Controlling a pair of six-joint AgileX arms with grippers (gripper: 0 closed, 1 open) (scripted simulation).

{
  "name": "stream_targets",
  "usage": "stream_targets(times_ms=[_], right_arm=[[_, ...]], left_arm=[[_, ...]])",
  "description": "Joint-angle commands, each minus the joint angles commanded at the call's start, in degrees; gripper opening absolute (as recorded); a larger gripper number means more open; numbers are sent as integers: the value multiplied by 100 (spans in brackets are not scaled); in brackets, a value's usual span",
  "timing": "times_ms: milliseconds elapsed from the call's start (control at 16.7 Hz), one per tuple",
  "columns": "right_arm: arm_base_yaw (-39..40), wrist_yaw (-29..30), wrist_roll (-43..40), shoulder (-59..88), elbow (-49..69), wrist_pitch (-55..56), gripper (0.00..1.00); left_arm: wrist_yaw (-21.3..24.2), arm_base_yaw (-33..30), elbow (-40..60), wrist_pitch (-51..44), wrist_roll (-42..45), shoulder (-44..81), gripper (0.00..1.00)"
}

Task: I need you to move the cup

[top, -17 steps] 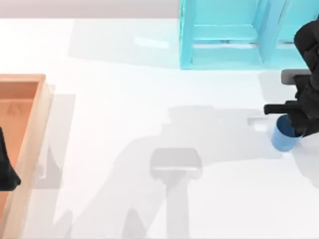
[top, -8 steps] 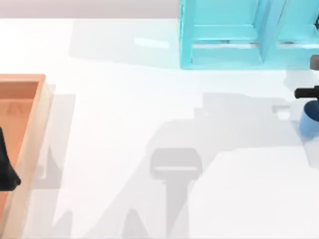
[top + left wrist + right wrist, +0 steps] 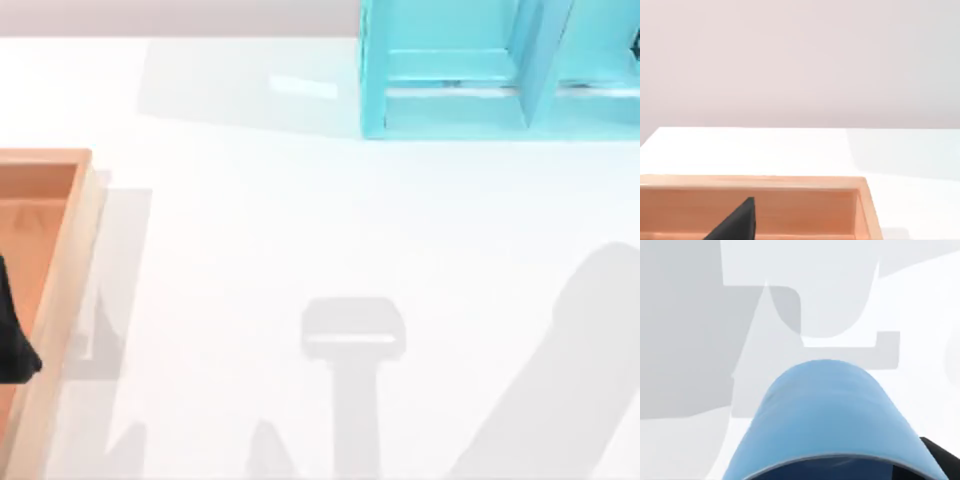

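The right pincer (image 3: pixel 940 462) grips the cup (image 3: pixel 825 415) by its rim, high above the desk (image 3: pixel 685 450) for carrying.

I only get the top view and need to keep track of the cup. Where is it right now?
Observer: In the right wrist view the cup sits close in front of the camera, open rim nearest, with a dark part of the right tool at its rim.
Operator: Is it standing on the table?
Observer: It looks raised. The table lies well beyond it, crossed by shadows.
Operator: And the left tool?
Observer: The left wrist view shows a dark tip of the left tool over the inside of the wooden tray, apparently parked.
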Motion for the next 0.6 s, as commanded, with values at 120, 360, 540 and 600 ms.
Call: stream_targets(times_ms=[120,360,540,600], right_arm=[[-347,-12,-347,43,310,-183,0],[-452,-18,-452,48,405,-238,0],[-417,-9,-447,36,295,-121,0],[-408,-11,-435,41,159,18,0]], left_arm=[[0,0,0,0,0,0,100],[0,0,0,0,0,0,100],[0,0,0,0,0,0,100],[0,0,0,0,0,0,100]])
